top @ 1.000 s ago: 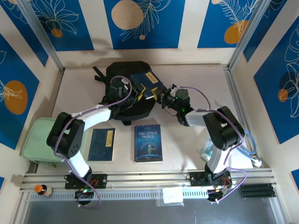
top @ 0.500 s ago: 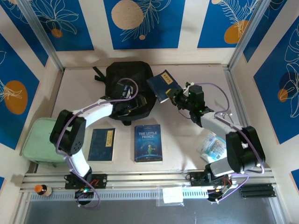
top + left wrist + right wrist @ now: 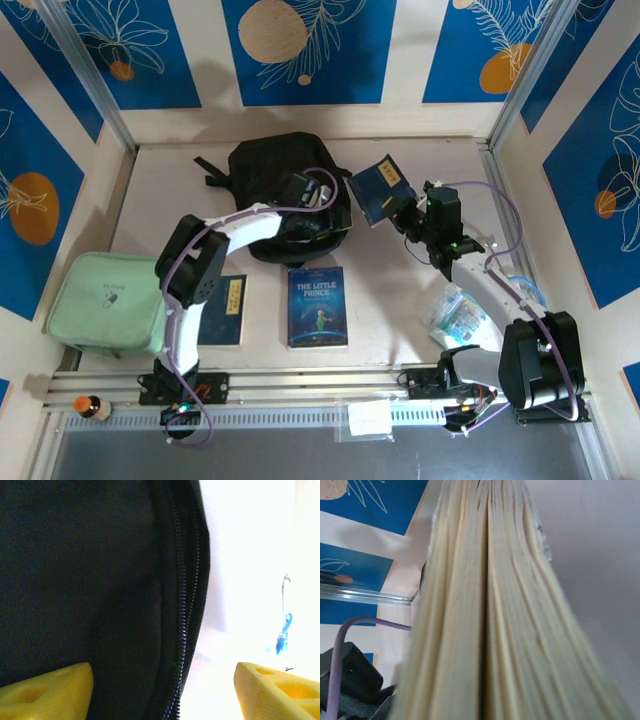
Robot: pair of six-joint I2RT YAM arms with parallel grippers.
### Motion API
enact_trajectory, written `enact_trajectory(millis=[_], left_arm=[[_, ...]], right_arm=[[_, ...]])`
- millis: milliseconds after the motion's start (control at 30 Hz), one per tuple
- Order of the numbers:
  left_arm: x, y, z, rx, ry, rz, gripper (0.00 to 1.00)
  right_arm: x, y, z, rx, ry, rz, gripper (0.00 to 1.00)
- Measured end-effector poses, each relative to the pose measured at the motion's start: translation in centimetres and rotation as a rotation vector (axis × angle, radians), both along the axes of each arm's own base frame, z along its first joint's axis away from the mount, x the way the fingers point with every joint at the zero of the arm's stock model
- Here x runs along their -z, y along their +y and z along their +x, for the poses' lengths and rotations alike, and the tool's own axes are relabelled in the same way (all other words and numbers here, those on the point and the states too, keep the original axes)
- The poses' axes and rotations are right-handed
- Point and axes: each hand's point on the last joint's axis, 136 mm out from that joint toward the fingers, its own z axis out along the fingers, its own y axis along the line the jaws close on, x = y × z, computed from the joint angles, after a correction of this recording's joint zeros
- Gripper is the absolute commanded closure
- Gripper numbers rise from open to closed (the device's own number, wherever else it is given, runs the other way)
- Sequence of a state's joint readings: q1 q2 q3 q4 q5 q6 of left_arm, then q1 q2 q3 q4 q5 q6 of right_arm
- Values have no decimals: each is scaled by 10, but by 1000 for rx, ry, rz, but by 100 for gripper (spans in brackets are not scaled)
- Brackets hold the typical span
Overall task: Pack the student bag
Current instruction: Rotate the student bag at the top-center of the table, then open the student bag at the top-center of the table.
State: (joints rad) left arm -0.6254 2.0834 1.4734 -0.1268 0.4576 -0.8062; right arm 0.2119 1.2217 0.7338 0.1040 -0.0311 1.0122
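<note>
Tightly, right gripper (image 3: pixel 405 211) clamps book (image 3: pixel 379 188); left gripper (image 3: pixel 165 690) gapes.

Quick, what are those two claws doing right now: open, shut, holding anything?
Left gripper: open, its jaws astride the student bag's zip edge, gripping nothing.
Right gripper: shut on a blue book.

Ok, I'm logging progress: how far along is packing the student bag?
Done: nothing visibly packed; the black fabric backpack lies on the table, contents hidden. In hand: the right claw grips a dark blue book beside it, while the open left claw sits at its zip. Left: that book, The Little Prince book and another dark blue book on the table.
</note>
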Motion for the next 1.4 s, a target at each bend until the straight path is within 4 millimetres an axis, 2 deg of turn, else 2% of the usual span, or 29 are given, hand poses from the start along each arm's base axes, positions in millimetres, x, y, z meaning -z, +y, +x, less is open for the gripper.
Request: enact_trajectory(millis=[133,267,333,433,600,700,1000,1200,1400], left_arm=[[-8,-22,9,38,-23,-45,28],[-18,-20,11,105,-102,25,26],[-23,-9,12,146,-174,113,24],[-38,18,6,227,-292,279,20],[-77,64,-10,380,-491,501,19],[-87,84,-23,480,-565,591,21],[-61,117,-53,765,-566,752,30],[-38,122,-58,873,-502,802,32],[-20,124,-55,922,-491,882,48]], right_arm=[[11,-9,-4,21,33,-16,96],[18,-18,-7,37,57,-33,97],[17,-23,-8,47,58,-41,97],[14,-31,-10,62,51,-48,97],[11,-40,-11,84,41,-49,97],[15,-41,-12,87,51,-51,97],[18,-42,-14,89,66,-53,97],[19,-42,-15,89,71,-53,97],[20,-43,-15,90,74,-53,97]])
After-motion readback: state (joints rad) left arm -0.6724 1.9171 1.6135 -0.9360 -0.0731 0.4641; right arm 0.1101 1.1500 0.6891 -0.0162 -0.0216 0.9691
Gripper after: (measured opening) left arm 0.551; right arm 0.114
